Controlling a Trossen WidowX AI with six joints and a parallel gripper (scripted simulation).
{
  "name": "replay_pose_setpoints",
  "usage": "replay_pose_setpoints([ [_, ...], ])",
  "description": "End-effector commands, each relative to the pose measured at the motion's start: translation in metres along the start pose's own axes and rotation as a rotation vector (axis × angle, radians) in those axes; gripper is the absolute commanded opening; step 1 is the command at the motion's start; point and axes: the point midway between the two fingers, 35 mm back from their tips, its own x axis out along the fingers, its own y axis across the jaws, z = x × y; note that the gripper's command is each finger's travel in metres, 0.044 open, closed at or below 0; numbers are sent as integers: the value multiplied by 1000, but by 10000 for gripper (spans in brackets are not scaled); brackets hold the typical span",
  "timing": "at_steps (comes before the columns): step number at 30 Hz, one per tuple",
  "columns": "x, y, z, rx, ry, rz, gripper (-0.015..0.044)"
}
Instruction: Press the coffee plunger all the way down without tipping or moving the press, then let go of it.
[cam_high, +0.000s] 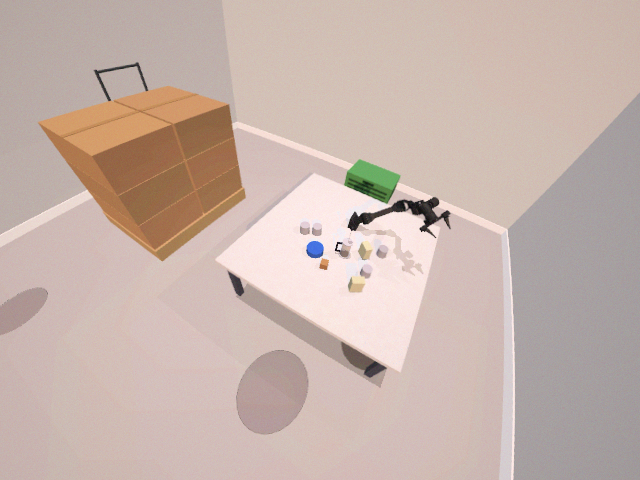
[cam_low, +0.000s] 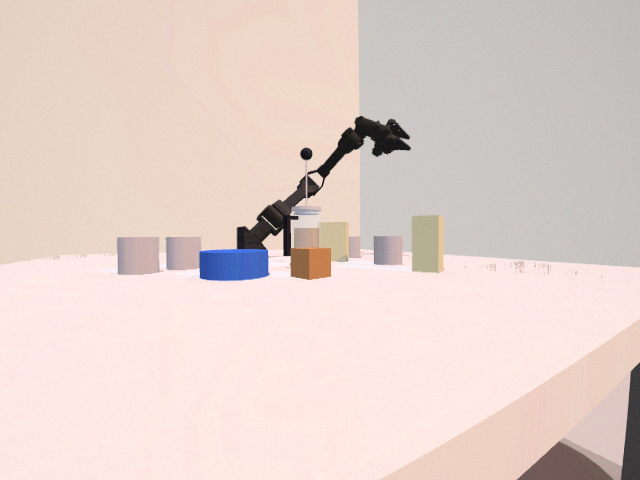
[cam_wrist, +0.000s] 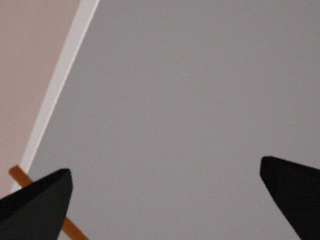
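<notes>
The coffee press (cam_high: 345, 250) (cam_low: 306, 236) stands upright on the pale table (cam_high: 279, 268) (cam_low: 258, 361), its black handle (cam_low: 287, 235) to the left in the exterior view. The plunger is up: its black knob (cam_low: 306, 153) sits on a thin rod well above the lid (cam_low: 306, 208). My gripper (cam_high: 442, 231) (cam_low: 409, 143) (cam_wrist: 169, 171) is open and empty, high above the table and well away from the press, to its right in the top and exterior views. The press is not in the wrist view.
Near the press are a blue disc (cam_high: 314, 249) (cam_low: 233, 265), an orange cube (cam_high: 324, 264) (cam_low: 310, 263), two yellow blocks (cam_high: 365, 250) (cam_high: 356, 284) and several grey cylinders (cam_high: 382, 251) (cam_low: 138, 255). A green box (cam_high: 373, 179) lies beyond the table's back edge.
</notes>
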Motion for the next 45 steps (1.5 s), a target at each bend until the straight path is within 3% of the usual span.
replay_pose_setpoints([
  [1, -15, 51, -51, 234, 135, 108, 440],
  [8, -71, 137, -118, 625, 390, 250, 440],
  [17, -171, 232, -151, 1171, 716, 302, 440],
  [28, -282, 303, -123, 1870, 1033, 149, 440],
  [36, -342, 322, -80, 2432, 1177, -191, 440],
  [45, -343, 337, -67, 2504, 1196, -255, 440],
])
